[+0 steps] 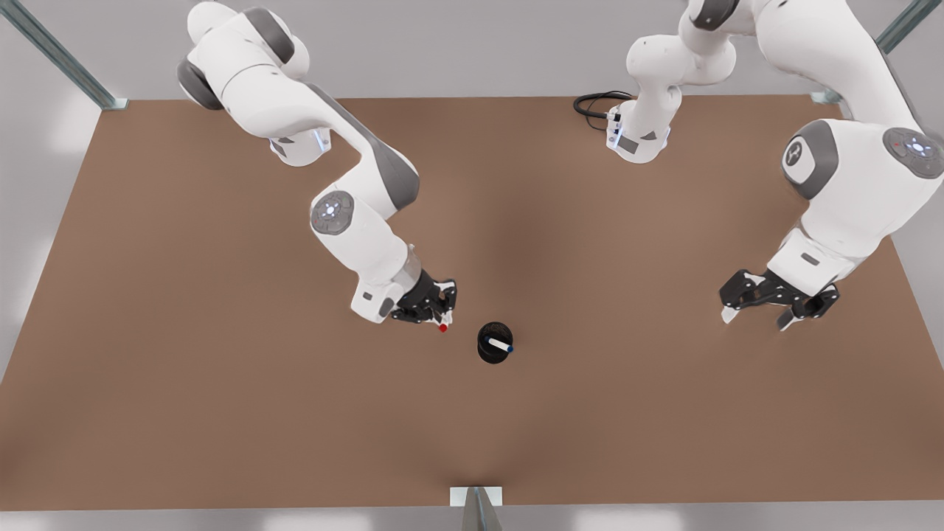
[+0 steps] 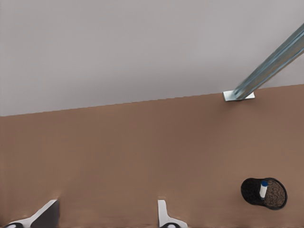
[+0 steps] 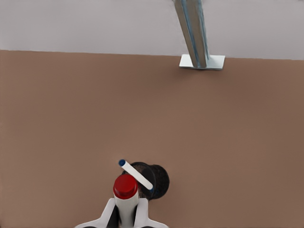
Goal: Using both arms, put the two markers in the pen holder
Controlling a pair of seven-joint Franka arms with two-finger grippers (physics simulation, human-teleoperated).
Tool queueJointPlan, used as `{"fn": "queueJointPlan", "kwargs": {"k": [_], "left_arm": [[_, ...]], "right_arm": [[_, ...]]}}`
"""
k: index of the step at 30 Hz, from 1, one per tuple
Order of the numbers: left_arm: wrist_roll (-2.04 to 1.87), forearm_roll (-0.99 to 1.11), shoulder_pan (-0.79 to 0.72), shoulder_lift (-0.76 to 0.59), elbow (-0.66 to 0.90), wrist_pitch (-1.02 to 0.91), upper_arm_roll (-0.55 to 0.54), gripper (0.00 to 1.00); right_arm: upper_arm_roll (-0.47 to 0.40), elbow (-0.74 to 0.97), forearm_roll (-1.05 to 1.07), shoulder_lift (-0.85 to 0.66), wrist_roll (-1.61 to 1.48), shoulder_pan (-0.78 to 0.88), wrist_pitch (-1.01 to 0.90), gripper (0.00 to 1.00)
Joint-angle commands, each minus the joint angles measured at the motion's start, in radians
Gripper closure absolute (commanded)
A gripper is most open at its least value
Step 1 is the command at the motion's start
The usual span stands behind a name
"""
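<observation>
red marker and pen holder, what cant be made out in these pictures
- Red marker: its lower barrel, in the right wrist view, is hidden between the right gripper fingers; in the front view just the red tip peeks out.
- Blue marker: its lower end is hidden inside the pen holder.
- Left gripper: cut off by the picture's edge in the left wrist view; open, waiting at the front view's right.

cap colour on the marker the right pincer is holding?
Red. The red-capped marker is clamped in the right pincer; the right wrist view shows it best.

Matt brown table (image 1: 221, 413); beside the right claw (image 1: 442, 313), a black mesh pen holder (image 1: 493, 346); brushed-metal posts (image 3: 192, 31).
</observation>
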Motion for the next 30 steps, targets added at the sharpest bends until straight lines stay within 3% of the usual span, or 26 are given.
{"fn": "queueJointPlan", "kwargs": {"k": [1, 6, 14, 20, 24, 26, 27, 29, 30], "left_arm": [[-0.091, 0.039, 0.001, -0.011, 0.001, -0.332, -0.010, 0.00], [-0.091, 0.039, 0.002, 0.016, 0.001, -0.321, -0.010, 0.00], [-0.091, 0.042, 0.004, 0.039, 0.001, -0.320, -0.010, 0.00], [-0.093, 0.040, 0.002, 0.053, -0.001, -0.320, -0.010, 0.00], [-0.094, 0.039, 0.002, 0.067, -0.001, -0.320, -0.010, 0.00], [-0.094, 0.037, 0.002, 0.070, -0.001, -0.320, -0.012, 0.00], [-0.094, 0.037, 0.002, 0.072, -0.001, -0.320, -0.010, 0.00], [-0.094, 0.037, 0.002, 0.073, 0.001, -0.320, -0.010, 0.00], [-0.094, 0.037, 0.002, 0.075, -0.001, -0.318, -0.010, 0.00]], "right_arm": [[-0.002, 0.053, -0.012, 0.039, 0.146, 0.022, 0.115, 0.72], [-0.049, 0.258, -0.020, 0.208, 0.132, 0.134, 0.266, 0.71], [-0.048, 0.167, -0.227, 0.222, 0.132, 0.142, 0.383, 0.71], [-0.048, 0.107, -0.238, 0.222, 0.139, 0.145, 0.415, 0.71], [-0.043, -0.074, -0.251, 0.188, 0.130, 0.128, 0.539, 0.70], [-0.031, -0.178, -0.324, 0.181, 0.132, 0.099, 0.628, 0.53], [-0.031, -0.186, -0.324, 0.179, 0.141, 0.099, 0.638, 0.00], [-0.029, -0.184, -0.324, 0.165, 0.143, 0.100, 0.630, 0.00], [-0.031, -0.172, -0.319, 0.098, 0.146, 0.097, 0.495, 0.00]]}}
